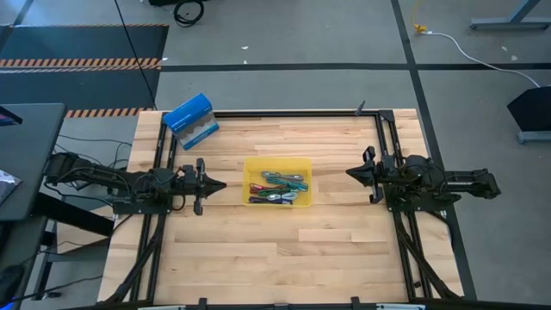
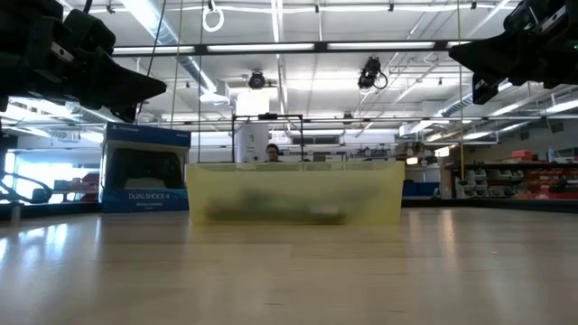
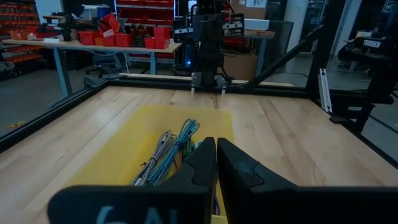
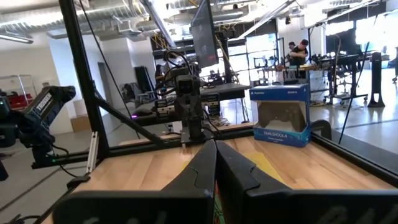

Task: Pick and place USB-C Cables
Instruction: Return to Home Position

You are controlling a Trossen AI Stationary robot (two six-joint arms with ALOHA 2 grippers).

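The USB-C cables (image 1: 277,187) lie as a loose heap of teal, green, grey and maroon bundles inside a yellow bin (image 1: 276,164) at the middle of the table. In the left wrist view the cables (image 3: 168,155) rest on the bin's floor just beyond my fingers. My left gripper (image 1: 222,184) hovers shut to the left of the bin, above the table. My right gripper (image 1: 349,173) hovers shut to the right of the bin. In the low view both grippers hang high above the tabletop, and the bin (image 2: 294,191) shows the cables only as a dark smear.
A blue DualShock 4 box (image 1: 190,120) stands at the table's far left corner. A black frame (image 1: 284,113) runs along the table's far edge and both sides. Bare wood lies in front of the bin toward the near edge.
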